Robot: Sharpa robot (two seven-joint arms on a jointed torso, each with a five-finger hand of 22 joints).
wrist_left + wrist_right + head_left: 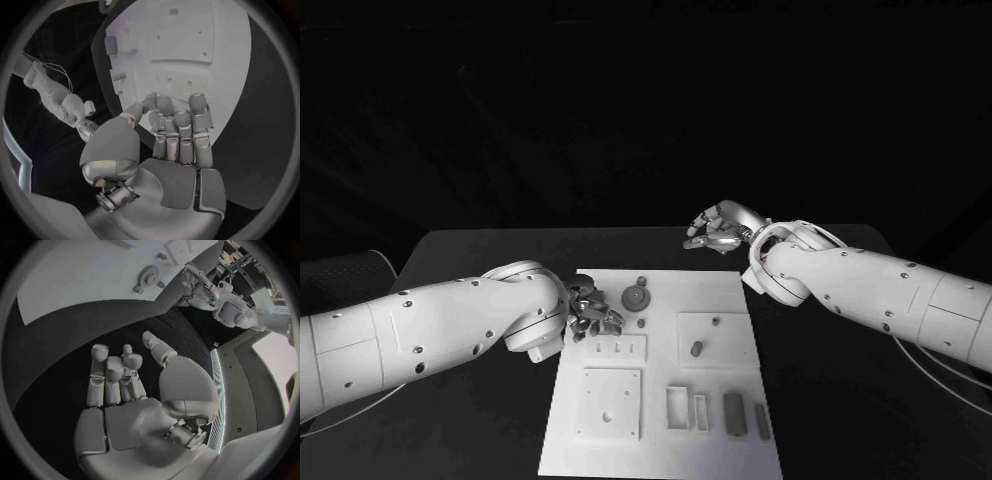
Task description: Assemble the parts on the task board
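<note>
I've got the left hand (593, 308) at the board's (718, 420) far-left corner, fingers closed on a small part, beside the gear (636, 298). Right hand (720, 228) hovers off-board, empty. Next I'd judge: fit the held part into the board.

black table (488, 250), white task board (718, 440) lying flat at its middle, running toward the near edge, dark bare tabletop on both sides and beyond the board's far edge
</note>
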